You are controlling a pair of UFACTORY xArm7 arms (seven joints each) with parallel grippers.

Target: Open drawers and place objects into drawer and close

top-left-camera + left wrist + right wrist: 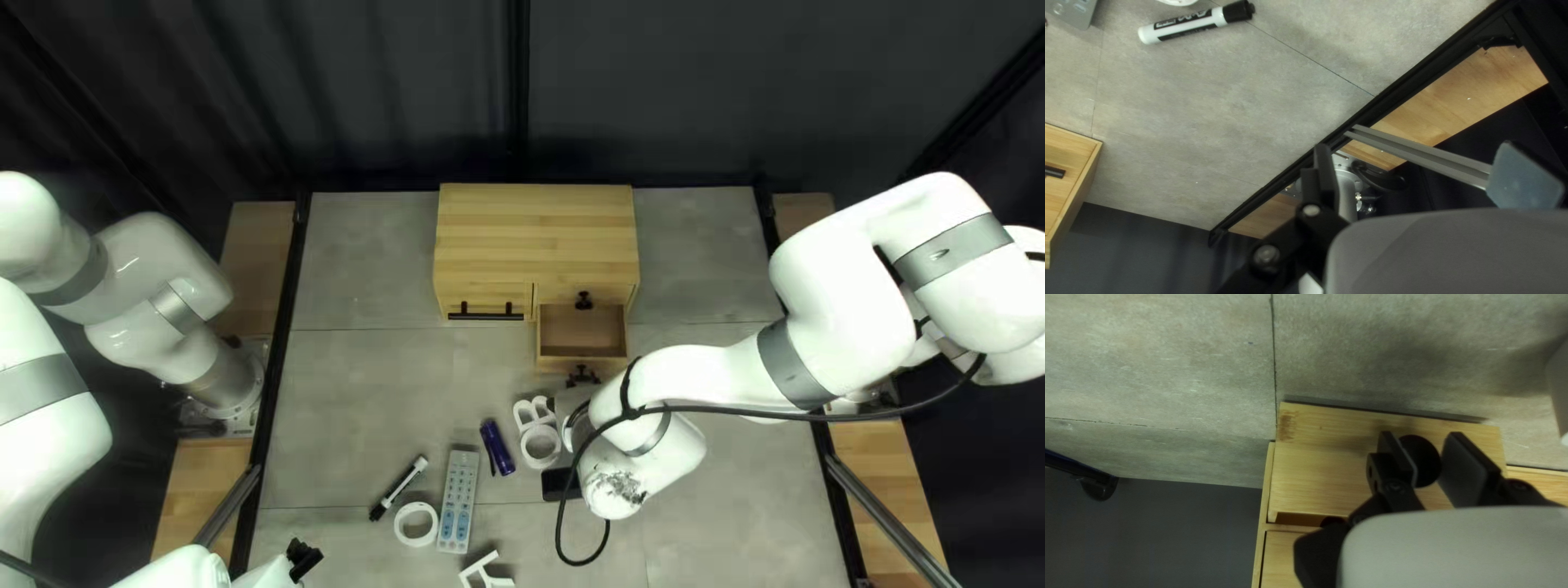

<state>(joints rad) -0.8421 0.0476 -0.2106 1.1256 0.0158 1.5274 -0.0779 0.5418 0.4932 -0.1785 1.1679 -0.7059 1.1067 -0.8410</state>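
In the top left view you have the lower right drawer [582,353] of the wooden cabinet [536,234] pulled out, just right of the centre. That view shows your right end effector [582,378] only in part, but its wrist view shows more: the two fingers are clamped on the drawer's round black knob [1421,460]. Your left end effector [305,558] is at the lower left of the top left view; its wrist view shows its fingers spread wide apart, with nothing between them.

The loose things lie on the tabletop [359,392], lower centre of the top left view: marker [398,487], white ring [416,524], grey remote [457,501], dark blue object [498,446]. Your left wrist view shows the marker whole but only the remote's corner; your right wrist view shows neither
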